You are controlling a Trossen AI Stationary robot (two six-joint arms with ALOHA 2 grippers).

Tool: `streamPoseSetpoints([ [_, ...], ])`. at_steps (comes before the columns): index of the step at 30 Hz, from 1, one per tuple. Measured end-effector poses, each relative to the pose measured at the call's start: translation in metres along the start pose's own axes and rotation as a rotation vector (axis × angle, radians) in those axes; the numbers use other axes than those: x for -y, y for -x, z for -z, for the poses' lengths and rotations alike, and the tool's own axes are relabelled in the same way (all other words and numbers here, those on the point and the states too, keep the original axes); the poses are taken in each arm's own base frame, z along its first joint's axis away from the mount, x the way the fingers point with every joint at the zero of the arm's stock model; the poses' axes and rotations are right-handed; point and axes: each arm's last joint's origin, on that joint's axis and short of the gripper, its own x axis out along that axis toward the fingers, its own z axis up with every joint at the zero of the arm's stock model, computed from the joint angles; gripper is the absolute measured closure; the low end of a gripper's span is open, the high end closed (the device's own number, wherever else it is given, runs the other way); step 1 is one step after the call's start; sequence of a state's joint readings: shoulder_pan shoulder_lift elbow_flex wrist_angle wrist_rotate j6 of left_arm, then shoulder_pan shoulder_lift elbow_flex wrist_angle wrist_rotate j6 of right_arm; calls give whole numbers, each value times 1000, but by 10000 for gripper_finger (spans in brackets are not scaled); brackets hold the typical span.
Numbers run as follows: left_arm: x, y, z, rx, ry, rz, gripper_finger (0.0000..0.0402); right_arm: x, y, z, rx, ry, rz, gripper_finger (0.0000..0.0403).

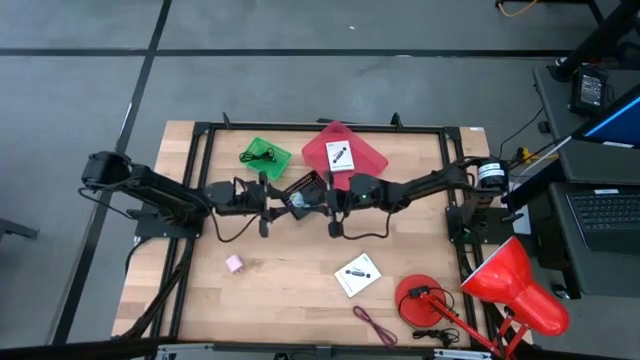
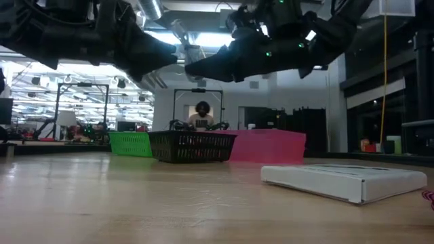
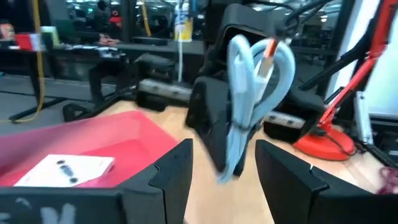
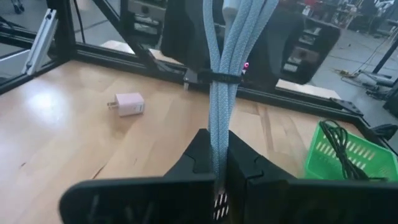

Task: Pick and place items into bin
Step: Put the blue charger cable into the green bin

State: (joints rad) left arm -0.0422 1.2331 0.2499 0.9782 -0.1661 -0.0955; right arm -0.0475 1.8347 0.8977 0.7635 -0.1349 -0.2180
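A pale wooden table [image 1: 290,280] framed by black rails sits in a large workshop, with a person seated far behind it in the low view. Three bins stand in a row at the back: a green bin [image 1: 265,156], a black basket [image 1: 305,187] and a pink bin [image 1: 345,152] already holding one white card [image 1: 339,155].

The thing in hand is a bundle of grey-blue cable [image 4: 221,81], folded and bound by a dark tie. It looks light, soft and floppy with a woven cover that should not slip much; it seems best held near the tie, where the strands stay together.

The right gripper [image 4: 214,163] is clamped on the cable's lower end. The left gripper [image 3: 224,165] faces it with fingers spread, the bundle hanging just in front of the gap. Both arms reach level toward the table's middle, meeting above the black basket, well off the surface.

Loose on the table lie a pink plug [image 1: 234,263], a second white card [image 1: 358,276] and a maroon cord [image 1: 374,325] beside the red lamp [image 1: 505,290].
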Motion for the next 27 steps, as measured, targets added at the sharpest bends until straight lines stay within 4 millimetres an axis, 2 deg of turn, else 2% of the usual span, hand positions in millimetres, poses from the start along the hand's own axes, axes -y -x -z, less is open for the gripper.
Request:
streamPoseSetpoints([
  [7,11,-11,0,-18,-37,63,233,0,-12,2,4,-1,-45,403],
  [15,14,-19,0,-28,-74,67,239,0,-14,2,-4,-2,-49,403],
  [18,14,-19,1,-30,-91,66,263,0,-14,2,-6,-2,-54,403],
  [24,14,-19,0,-27,-118,63,345,-1,-14,3,-11,-3,-59,403],
  [27,14,-19,0,-28,-125,64,346,-1,-14,3,-13,-4,-59,403],
])
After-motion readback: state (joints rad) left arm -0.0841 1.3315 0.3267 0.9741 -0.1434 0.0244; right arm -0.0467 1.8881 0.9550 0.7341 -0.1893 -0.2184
